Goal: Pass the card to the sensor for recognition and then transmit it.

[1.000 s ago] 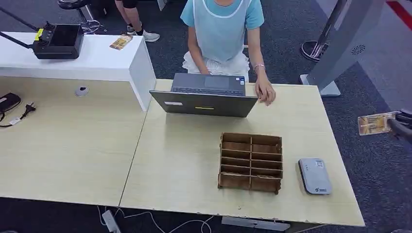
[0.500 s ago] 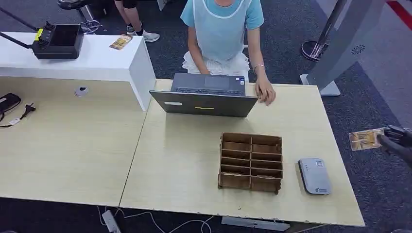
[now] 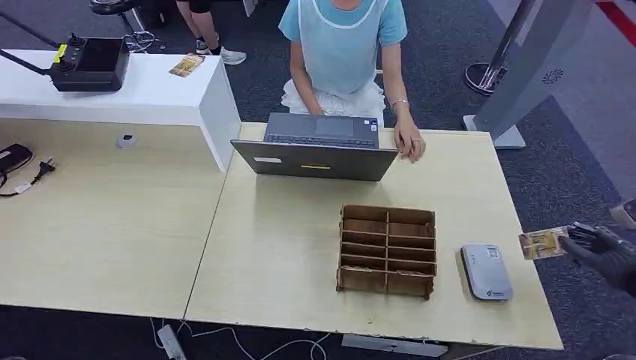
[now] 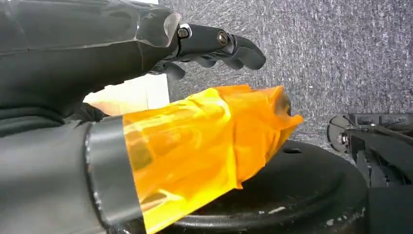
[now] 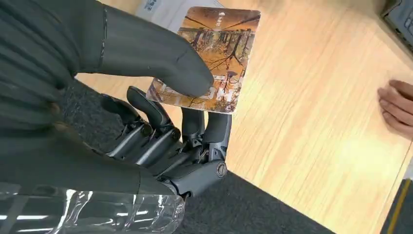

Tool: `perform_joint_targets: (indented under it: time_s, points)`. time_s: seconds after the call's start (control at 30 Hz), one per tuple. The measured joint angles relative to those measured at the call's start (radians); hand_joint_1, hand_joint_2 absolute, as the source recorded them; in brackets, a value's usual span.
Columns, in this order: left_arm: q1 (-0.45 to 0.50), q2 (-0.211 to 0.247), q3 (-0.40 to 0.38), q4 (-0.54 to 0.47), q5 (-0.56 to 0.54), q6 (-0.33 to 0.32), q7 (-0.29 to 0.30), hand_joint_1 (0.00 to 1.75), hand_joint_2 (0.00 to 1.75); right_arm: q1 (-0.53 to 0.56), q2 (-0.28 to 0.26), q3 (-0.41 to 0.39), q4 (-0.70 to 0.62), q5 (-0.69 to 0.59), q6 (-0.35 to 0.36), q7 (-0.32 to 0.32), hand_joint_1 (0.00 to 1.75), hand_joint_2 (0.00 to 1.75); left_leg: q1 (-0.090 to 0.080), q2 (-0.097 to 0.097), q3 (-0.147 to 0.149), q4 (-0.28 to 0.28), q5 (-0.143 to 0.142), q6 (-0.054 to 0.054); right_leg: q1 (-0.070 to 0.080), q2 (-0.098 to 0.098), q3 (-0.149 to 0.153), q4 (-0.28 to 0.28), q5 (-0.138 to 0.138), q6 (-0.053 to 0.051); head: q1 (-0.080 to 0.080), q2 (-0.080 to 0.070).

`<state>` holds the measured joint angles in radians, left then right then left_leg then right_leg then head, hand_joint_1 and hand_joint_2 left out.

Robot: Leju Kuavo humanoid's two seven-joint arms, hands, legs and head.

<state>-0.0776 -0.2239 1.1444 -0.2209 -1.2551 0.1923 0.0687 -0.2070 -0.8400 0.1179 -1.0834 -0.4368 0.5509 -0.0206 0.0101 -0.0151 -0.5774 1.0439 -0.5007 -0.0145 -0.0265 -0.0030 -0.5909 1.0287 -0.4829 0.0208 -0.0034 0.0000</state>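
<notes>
card [image 3: 543,243]: orange-brown, held at table edge | sensor [image 3: 485,271]: grey, flat on table

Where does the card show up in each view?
Head view: card at the right edge, pinched by the right hand, beside the sensor.
Left wrist view: no card.
Right wrist view: card at upper centre, under the thumb.
Shared landmark: the table.

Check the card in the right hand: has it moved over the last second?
Yes. The card, held by the right hand, has come down and inward, nearer the grey sensor on the table.
</notes>
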Motion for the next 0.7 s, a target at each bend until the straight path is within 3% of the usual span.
perform_joint_targets:
  time_s: [0.7]
  points:
    - [0.000, 0.000, -0.001, 0.000, -0.003, -0.004, 0.006, 0.00, 0.00, -0.018, 0.077, 0.040, 0.044, 0.083, -0.007, 0.021, 1.75, 1.75, 0.000, 0.000, 0.000, 0.000, 0.000, 0.000, 0.000, 0.000, 0.000, 0.000, 0.000, 0.000, 0.000, 0.000]
